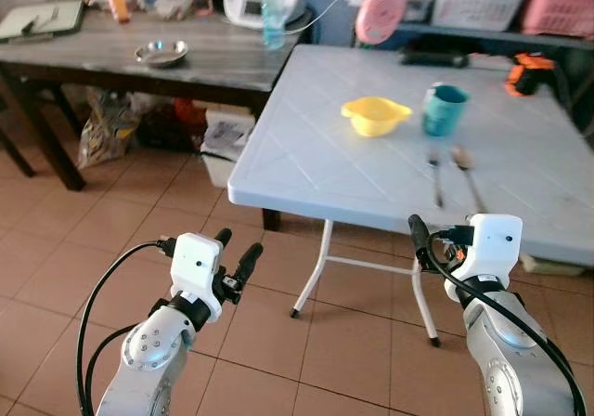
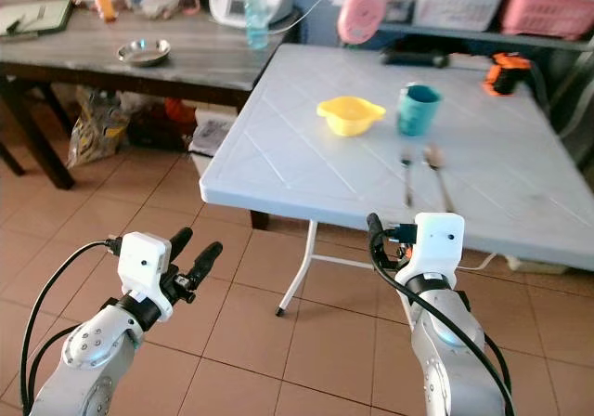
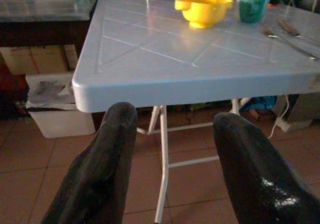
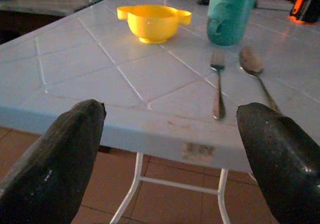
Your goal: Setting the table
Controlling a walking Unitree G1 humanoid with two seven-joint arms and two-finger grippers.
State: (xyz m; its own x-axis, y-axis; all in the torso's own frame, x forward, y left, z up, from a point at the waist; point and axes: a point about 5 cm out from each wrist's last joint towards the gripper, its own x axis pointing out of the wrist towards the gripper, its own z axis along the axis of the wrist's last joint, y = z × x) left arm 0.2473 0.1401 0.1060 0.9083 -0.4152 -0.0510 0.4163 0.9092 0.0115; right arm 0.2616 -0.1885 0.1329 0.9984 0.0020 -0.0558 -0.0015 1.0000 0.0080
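Left gripper (image 1: 238, 258) hangs spread and empty off the table's (image 1: 306, 156) near-left corner. Mid-table sit bowl (image 1: 375, 116) and cup (image 1: 445, 109), with fork (image 1: 434, 175) and spoon (image 1: 467, 172) toward the near edge. Right gripper (image 4: 165, 149), wide and empty, faces that edge. It looks like the approach; next comes reaching forward for the fork.

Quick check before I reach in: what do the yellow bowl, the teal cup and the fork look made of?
Yellow bowl: likely plastic, uniform colour, moulded handles, dull sheen. Teal cup: smooth and glossy, plastic or glazed ceramic, unclear. Fork: metal, grey with reflective glints.
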